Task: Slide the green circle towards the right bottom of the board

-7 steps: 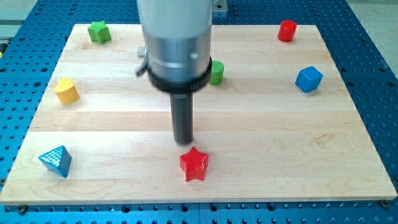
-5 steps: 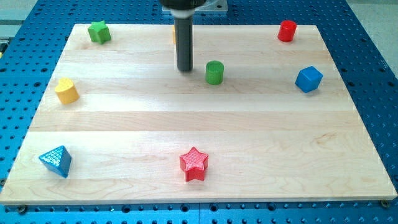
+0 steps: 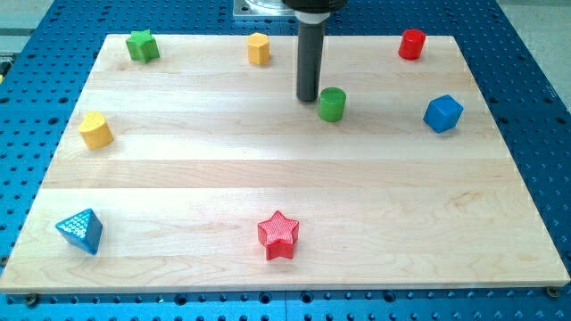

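Observation:
The green circle (image 3: pixel 332 104) is a short green cylinder standing upright in the upper middle of the wooden board (image 3: pixel 285 178). My tip (image 3: pixel 308 97) is the lower end of the dark rod, which comes down from the view's top. It sits just to the left of the green circle and slightly above it, close against its side; I cannot tell if they touch.
A green star (image 3: pixel 141 45) lies at the top left and a yellow block (image 3: pixel 259 48) at the top middle. A red cylinder (image 3: pixel 411 44) is at the top right, a blue block (image 3: pixel 442 113) at the right, a yellow block (image 3: pixel 95 130) at the left, a blue triangle (image 3: pixel 79 230) at the bottom left and a red star (image 3: pixel 278 234) at the bottom middle.
My tip swung from near the red star up to the left of the green circle, then moved right. The green circle slid a little to the right.

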